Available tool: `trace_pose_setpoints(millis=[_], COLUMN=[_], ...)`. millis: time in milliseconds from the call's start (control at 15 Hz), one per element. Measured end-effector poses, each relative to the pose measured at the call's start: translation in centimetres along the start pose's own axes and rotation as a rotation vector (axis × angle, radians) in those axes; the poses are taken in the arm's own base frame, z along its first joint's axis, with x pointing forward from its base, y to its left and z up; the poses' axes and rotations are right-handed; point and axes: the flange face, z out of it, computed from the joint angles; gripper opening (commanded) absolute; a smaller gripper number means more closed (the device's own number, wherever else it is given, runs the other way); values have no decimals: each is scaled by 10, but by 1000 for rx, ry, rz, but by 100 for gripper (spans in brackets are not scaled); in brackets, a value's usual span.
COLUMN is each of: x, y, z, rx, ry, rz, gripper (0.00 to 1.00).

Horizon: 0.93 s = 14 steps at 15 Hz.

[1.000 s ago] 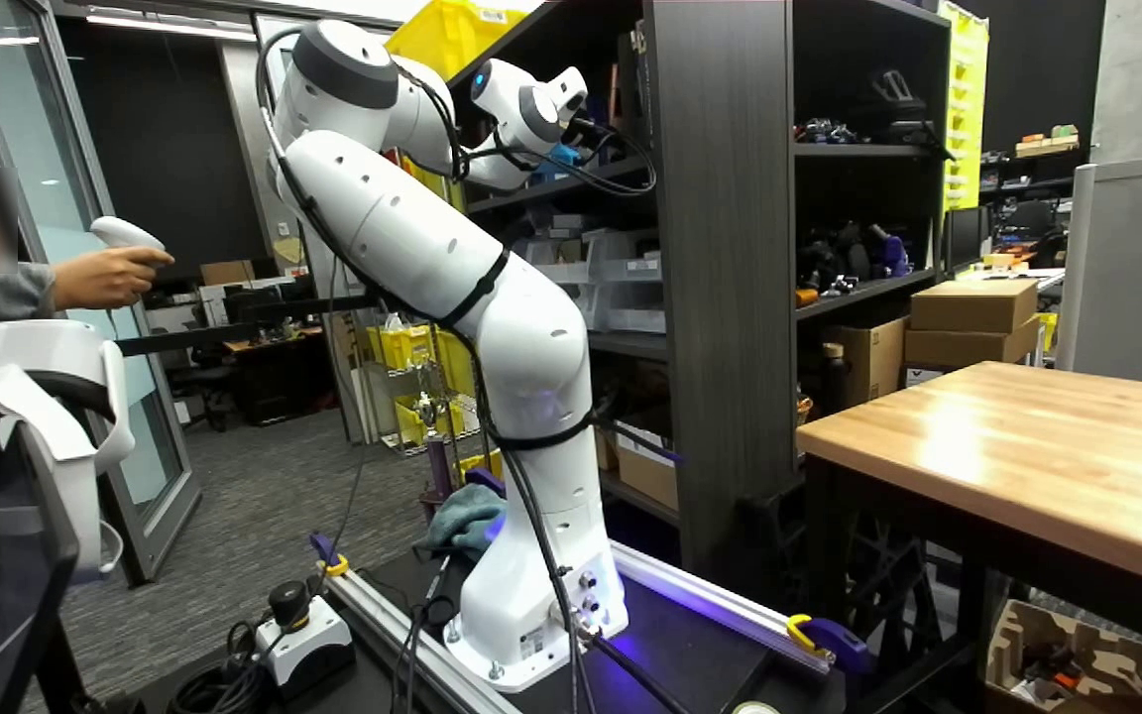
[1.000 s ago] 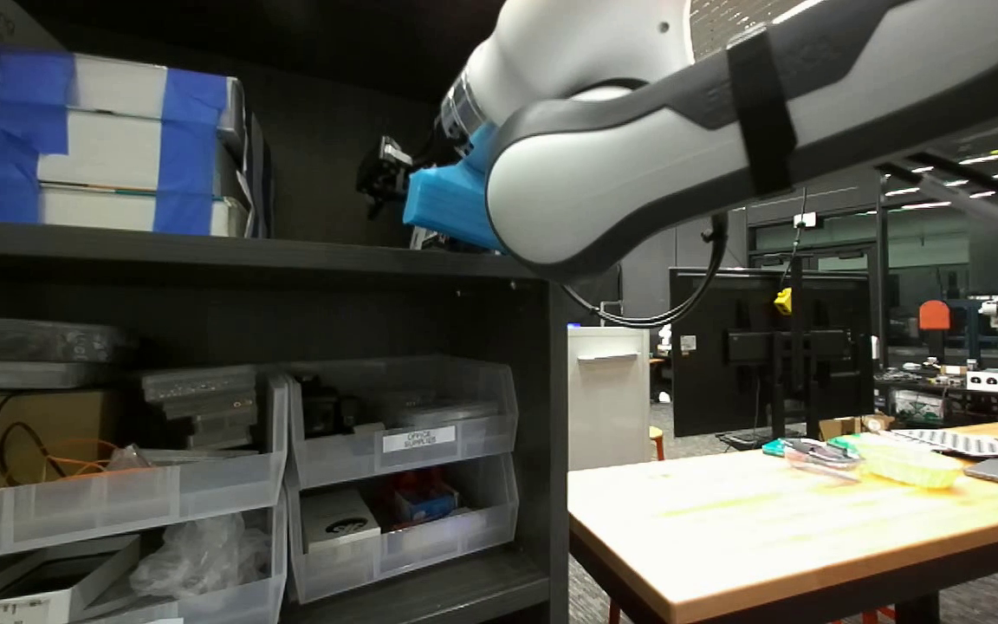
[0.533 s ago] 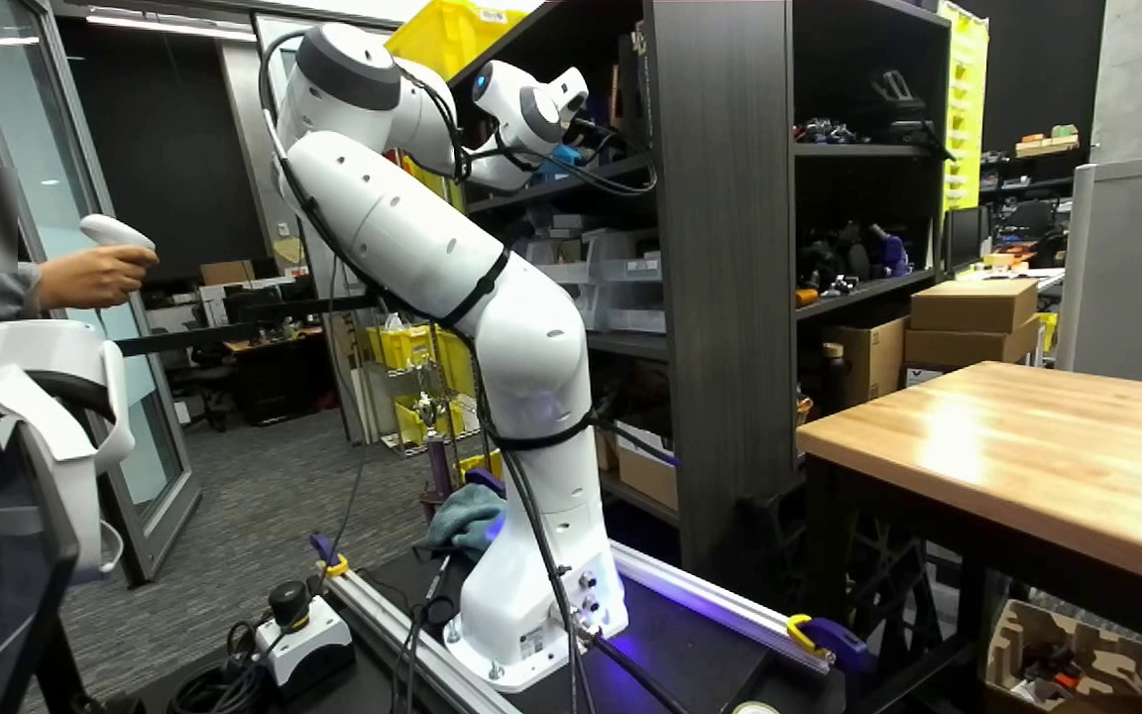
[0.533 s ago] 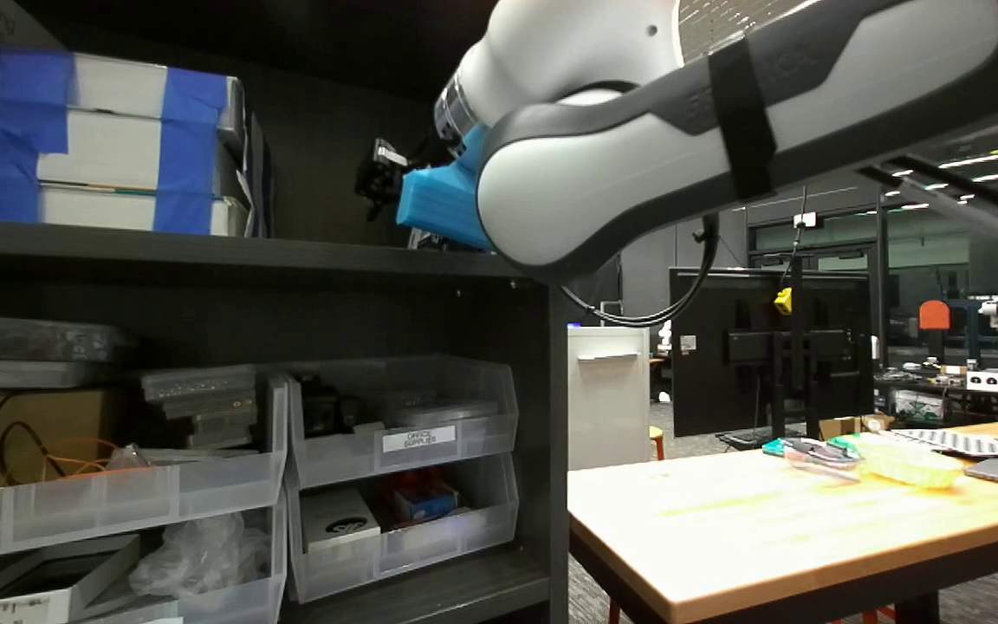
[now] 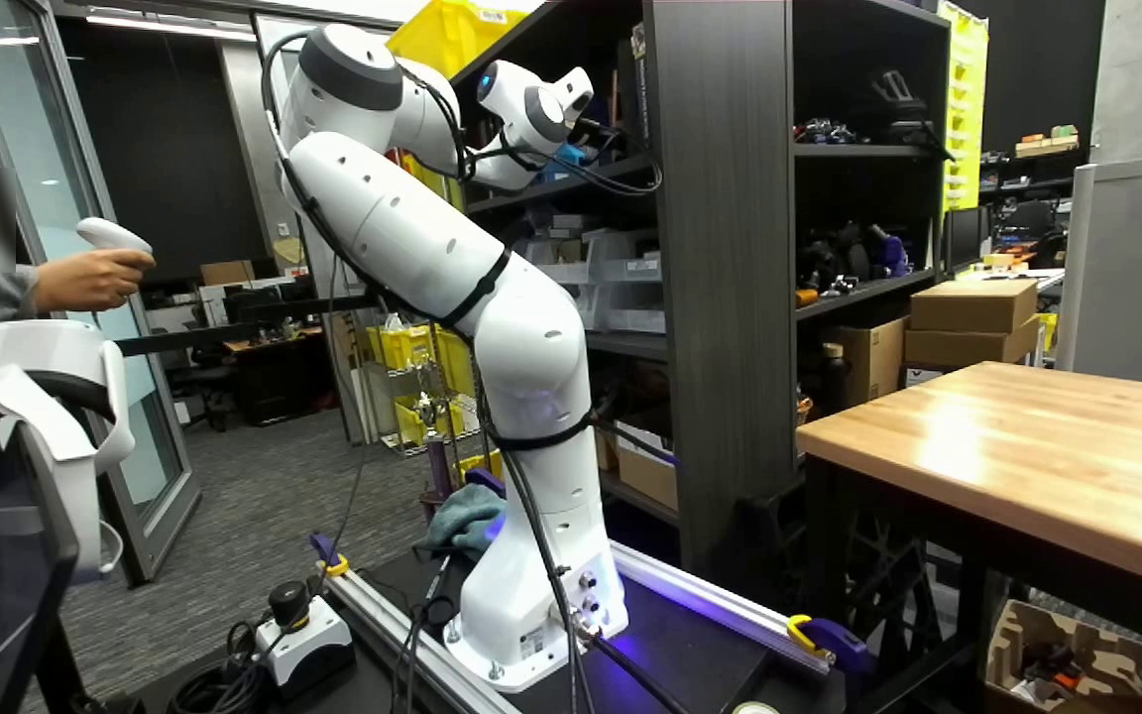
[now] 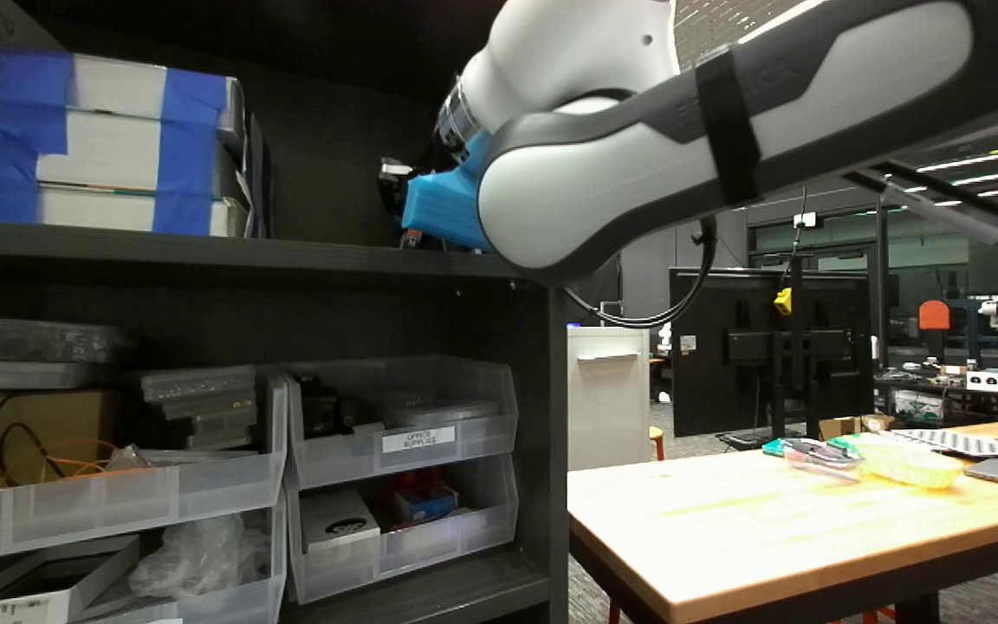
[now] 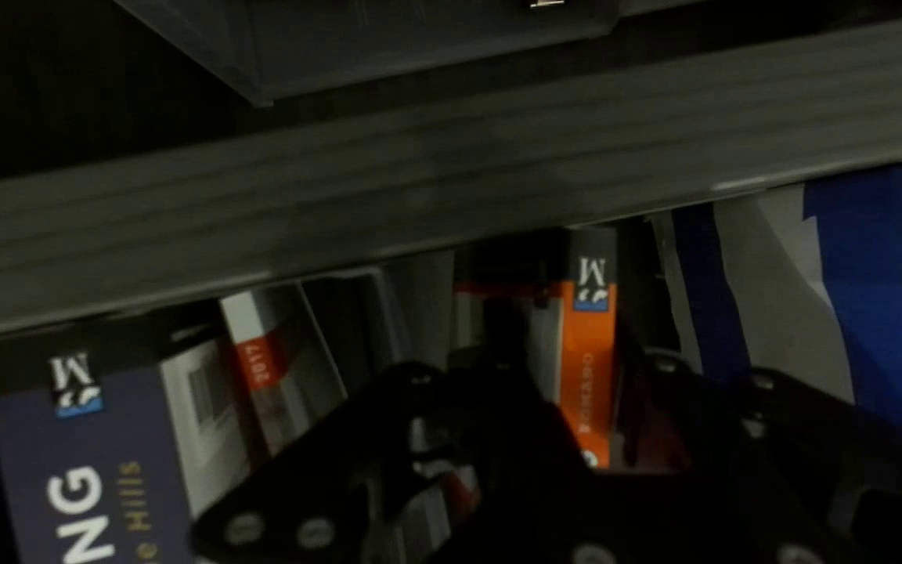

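In the dim wrist view my gripper (image 7: 568,337) straddles an orange-spined book (image 7: 590,352), one dark finger on each side. It is still closing on the book, whose lower end is hidden by the jaws. Left of it lean a white book with a red "2017" label (image 7: 259,356) and a thick purple book (image 7: 91,462). To the right are white boxes with blue tape (image 7: 858,290). From outside, the arm reaches onto the upper shelf. There a blue part on the wrist (image 6: 447,204) shows, while the fingers are mostly hidden.
The shelf edge (image 7: 420,172) runs close by the books. Taped boxes (image 6: 109,143) share that shelf, and clear bins (image 6: 404,442) stand below. The unit's side panel (image 5: 725,278) rises beside the wrist. A wooden table (image 5: 1027,446) and a person holding a controller (image 5: 110,238) are nearby.
The forearm has shifted slightly left in an exterior view. The black piece at the wrist has turned and drawn back toward the blue part. The person's hand has moved a little left.
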Motion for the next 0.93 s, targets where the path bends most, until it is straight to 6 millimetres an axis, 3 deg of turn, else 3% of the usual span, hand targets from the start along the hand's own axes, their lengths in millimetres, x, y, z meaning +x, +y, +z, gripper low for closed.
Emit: trace_pose_setpoints(millis=[133, 933], x=[1, 3], y=[1, 8], z=[1, -3], rx=[-2, -2], ry=[1, -2], rz=[1, 12], gripper=[4, 4])
